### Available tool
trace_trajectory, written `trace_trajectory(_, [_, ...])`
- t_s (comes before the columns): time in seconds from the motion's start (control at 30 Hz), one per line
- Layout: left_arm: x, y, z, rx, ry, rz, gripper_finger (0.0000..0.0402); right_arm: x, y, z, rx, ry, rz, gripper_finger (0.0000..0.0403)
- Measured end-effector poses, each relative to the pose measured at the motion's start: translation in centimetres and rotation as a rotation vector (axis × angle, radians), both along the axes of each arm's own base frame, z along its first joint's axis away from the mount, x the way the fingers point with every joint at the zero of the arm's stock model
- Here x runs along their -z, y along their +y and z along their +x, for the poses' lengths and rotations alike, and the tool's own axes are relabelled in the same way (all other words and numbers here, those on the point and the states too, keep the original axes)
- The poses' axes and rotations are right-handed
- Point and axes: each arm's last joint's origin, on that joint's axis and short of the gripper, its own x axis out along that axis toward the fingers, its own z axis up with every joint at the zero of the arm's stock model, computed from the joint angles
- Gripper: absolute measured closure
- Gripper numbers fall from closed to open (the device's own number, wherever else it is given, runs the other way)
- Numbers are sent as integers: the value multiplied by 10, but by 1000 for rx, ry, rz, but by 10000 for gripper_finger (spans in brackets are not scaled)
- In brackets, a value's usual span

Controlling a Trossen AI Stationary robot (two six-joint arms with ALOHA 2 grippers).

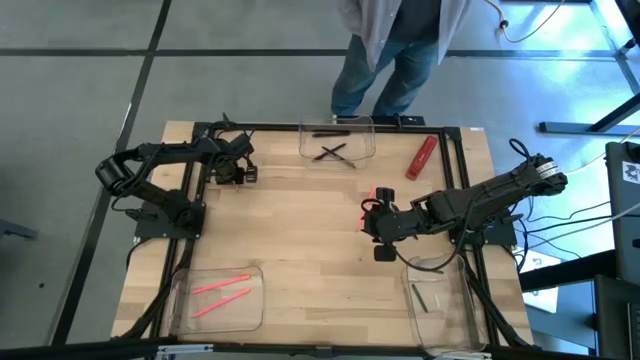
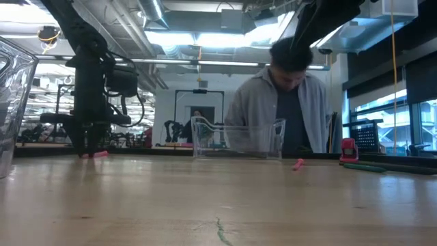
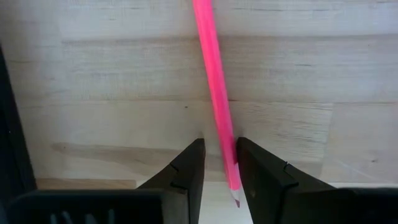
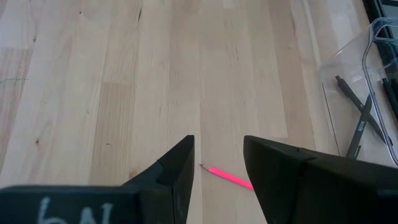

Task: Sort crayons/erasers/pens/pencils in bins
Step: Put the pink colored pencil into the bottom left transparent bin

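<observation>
A long pink pencil (image 3: 211,74) lies flat on the wooden table at the far left. My left gripper (image 3: 219,146) (image 1: 236,172) points straight down over it, open, with one finger on each side near the sharpened tip (image 3: 236,200). My right gripper (image 4: 217,142) (image 1: 372,212) hangs open above the table's middle, tilted down, over a second pink pencil (image 4: 230,177). Three clear bins stand on the table. The far one (image 1: 337,140) holds black pens, the near-left one (image 1: 218,297) holds pink pencils, and the near-right one (image 1: 440,295) holds a dark stick. My left gripper's fingers straddle the pink pencil near its pointed end (image 3: 229,158), coming from above and lying across it. The pencil runs close along one finger's inner side (image 3: 244,155); I cannot tell whether they touch. The pencil lies flat on the table.
A chunky red block (image 1: 421,157) lies to the right of the far bin. A person stands just beyond the table's far edge (image 1: 390,50). A black frame rail (image 1: 190,180) runs beside the left gripper. Bare wood lies between the two grippers.
</observation>
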Motion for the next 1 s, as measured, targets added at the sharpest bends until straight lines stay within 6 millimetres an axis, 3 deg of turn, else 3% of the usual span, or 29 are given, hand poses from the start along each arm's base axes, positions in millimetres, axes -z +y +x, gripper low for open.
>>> trace_trajectory(0.17, [0,0,0,7,3,3,327,0,0,0,0,0,0,263])
trace_trajectory(0.43, [0,0,0,58,14,7,392,0,0,0,0,0,0,263])
trace_trajectory(1.0, [-5,-8,3,235,19,19,400,0,0,0,-1,0,0,263])
